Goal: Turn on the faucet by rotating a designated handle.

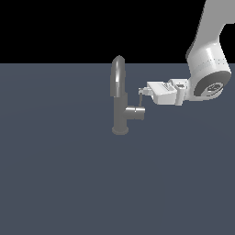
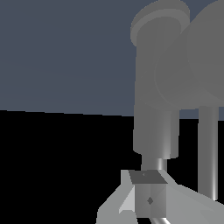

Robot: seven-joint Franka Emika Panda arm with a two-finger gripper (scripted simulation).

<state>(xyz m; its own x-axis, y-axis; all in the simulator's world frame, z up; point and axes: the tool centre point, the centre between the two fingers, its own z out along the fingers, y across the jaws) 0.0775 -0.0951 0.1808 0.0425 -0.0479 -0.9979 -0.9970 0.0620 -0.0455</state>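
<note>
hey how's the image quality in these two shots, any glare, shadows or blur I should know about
Exterior view: flat, even render, sharp all over, no cast shadow under the faucet, only a soft highlight along its spout; upper background is plain black. Wrist view: the faucet fills the frame very close up, so it looks oversized and cropped; no blur, faint sheen streaks on the handle; the gripper partly blocks the lower edge.

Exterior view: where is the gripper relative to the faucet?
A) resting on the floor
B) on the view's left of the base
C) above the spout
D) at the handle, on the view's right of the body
D: the gripper reaches in horizontally from the exterior view's right, its tips at the thin handle above the side stub of the faucet.
</note>
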